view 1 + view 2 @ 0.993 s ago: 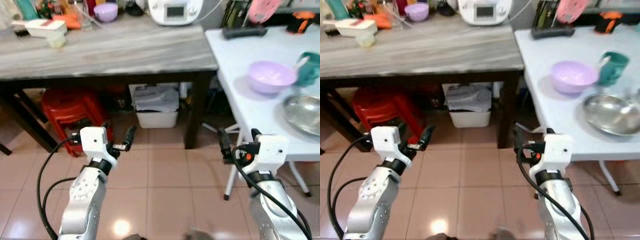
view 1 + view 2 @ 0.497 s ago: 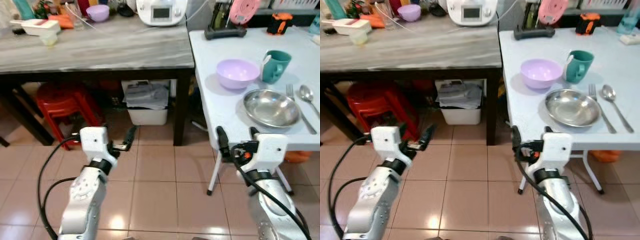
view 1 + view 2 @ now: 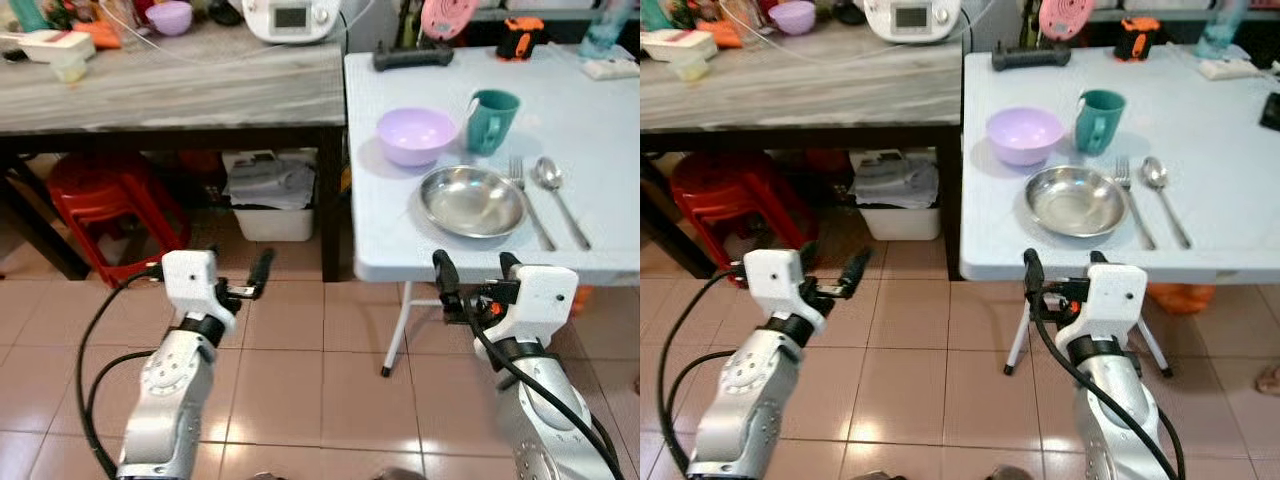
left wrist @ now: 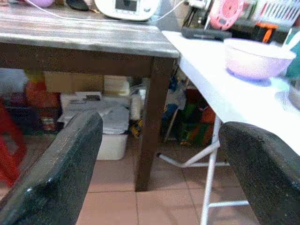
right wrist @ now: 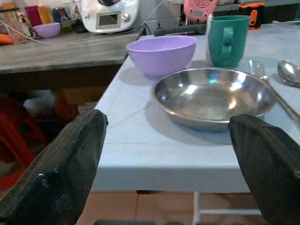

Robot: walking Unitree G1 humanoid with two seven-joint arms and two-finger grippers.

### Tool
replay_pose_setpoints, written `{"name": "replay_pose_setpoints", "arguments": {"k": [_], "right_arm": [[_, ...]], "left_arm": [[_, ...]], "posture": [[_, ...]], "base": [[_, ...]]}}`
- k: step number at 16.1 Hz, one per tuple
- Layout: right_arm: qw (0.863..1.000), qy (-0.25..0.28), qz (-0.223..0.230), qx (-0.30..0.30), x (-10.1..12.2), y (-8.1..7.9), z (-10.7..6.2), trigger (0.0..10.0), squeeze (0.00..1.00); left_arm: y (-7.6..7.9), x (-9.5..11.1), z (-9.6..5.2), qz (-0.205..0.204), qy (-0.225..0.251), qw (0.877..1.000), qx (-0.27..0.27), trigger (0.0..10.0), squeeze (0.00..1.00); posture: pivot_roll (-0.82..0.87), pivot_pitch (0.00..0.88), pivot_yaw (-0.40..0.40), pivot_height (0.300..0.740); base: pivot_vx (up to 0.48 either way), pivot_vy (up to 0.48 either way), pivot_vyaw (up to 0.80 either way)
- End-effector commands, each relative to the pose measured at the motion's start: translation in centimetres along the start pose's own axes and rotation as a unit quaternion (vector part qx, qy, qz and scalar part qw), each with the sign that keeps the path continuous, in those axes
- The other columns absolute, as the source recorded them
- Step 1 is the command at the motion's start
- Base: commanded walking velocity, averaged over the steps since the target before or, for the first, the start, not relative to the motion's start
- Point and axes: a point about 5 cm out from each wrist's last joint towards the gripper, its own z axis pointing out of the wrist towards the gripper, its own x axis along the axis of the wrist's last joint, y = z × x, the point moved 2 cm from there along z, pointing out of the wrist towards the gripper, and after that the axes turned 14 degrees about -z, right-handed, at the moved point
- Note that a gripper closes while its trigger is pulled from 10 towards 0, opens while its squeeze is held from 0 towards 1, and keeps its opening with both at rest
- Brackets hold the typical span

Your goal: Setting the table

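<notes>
On the white folding table (image 3: 600, 120) stand a lilac bowl (image 3: 417, 135), a teal mug (image 3: 490, 107) and a shallow steel dish (image 3: 472, 201). A fork (image 3: 529, 205) and a spoon (image 3: 555, 190) lie just right of the dish. My right gripper (image 3: 476, 275) hangs open just short of the table's front edge and a little above it, in front of the dish (image 5: 213, 96), holding nothing. My left gripper (image 3: 255, 280) is open and empty over the tiled floor, left of the table, a little higher than its top.
A dark-legged table with a grey top (image 3: 180, 85) stands at the left, touching the white one. Under it are red stools (image 3: 100, 200) and a white bin (image 3: 265, 205). A white appliance (image 3: 290, 18) and kitchen clutter sit on top.
The whole view has swung right, so the white table and its place setting now sit nearer the middle. Both grippers keep the same open pose in front of me.
</notes>
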Motion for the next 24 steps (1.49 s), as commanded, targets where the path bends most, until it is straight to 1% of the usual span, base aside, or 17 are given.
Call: {"name": "replay_pose_setpoints", "arguments": {"k": [1, 9, 10, 11, 16, 17, 18, 19, 22, 24], "right_arm": [[1.0, -0.001, 0.001, -0.004, 0.0, 0.2, -0.3, 10.0, 0.0], [1.0, 0.001, 0.001, -0.002, 0.1, 0.1, -0.1, 10.0, 0.0], [1.0, 0.001, 0.001, -0.002, 0.1, 0.1, -0.1, 10.0, 0.0], [1.0, 0.001, 0.002, -0.001, 0.1, 0.0, -0.2, 10.0, 0.0], [1.0, 0.002, -0.006, 0.001, 0.1, -0.1, -0.2, 10.0, 0.0], [1.0, 0.003, -0.006, 0.002, 0.1, -0.1, -0.2, 10.0, 0.0], [1.0, 0.003, -0.007, 0.002, 0.1, -0.1, -0.2, 10.0, 0.0], [1.0, 0.004, -0.008, 0.003, 0.1, 0.0, -0.2, 10.0, 0.0], [1.0, 0.006, -0.009, 0.006, 0.1, -0.2, -0.1, 10.0, 0.0], [1.0, 0.006, -0.008, 0.005, 0.1, -0.2, 0.0, 10.0, 0.0]], "left_arm": [[0.2, -0.2, -0.1, -0.004, -0.004, 1.0, -0.002, 10.0, 0.0], [0.3, -0.2, 0.0, -0.003, -0.003, 1.0, -0.002, 10.0, 0.0], [0.3, -0.1, 0.0, -0.013, 0.002, 1.0, -0.001, 10.0, 0.0], [0.3, 0.0, 0.0, -0.006, 0.005, 1.0, -0.005, 10.0, 0.0], [0.0, 0.2, -0.2, -0.009, 0.006, 1.0, -0.01, 10.0, 0.0], [-0.5, 0.2, -0.3, -0.006, 0.008, 1.0, 0.0, 10.0, 0.0], [-1.4, 0.2, -0.7, -0.002, 0.011, 1.0, 0.022, 10.0, 0.0], [-2.0, 0.1, -1.1, -0.001, 0.009, 0.999, 0.032, 10.0, 0.0], [-1.9, 0.0, -1.1, -0.001, 0.007, 1.0, 0.025, 10.0, 0.0], [-1.4, -0.1, -0.8, -0.004, 0.008, 1.0, 0.014, 10.0, 0.0]], "posture": [[-0.11, 0.145, 0.08, 0.74], [-0.11, 0.142, 0.082, 0.74], [-0.11, 0.142, 0.082, 0.74], [-0.11, 0.138, 0.086, 0.74], [-0.11, 0.136, 0.086, 0.74], [-0.11, 0.136, 0.086, 0.74], [-0.11, 0.136, 0.086, 0.74], [-0.11, 0.136, 0.086, 0.74], [-0.1, 0.133, 0.081, 0.74], [-0.1, 0.128, 0.079, 0.74]], "base": [[0.0, -0.428, 0.0], [0.0, -0.425, 0.0], [0.0, 0.0, 0.0], [0.0, 0.0, 0.0], [0.0, 0.0, 0.0], [0.0, 0.0, 0.0], [0.0, 0.0, 0.0], [0.0, 0.0, 0.44], [0.081, 0.0, 0.78], [0.289, 0.0, 0.0]]}}
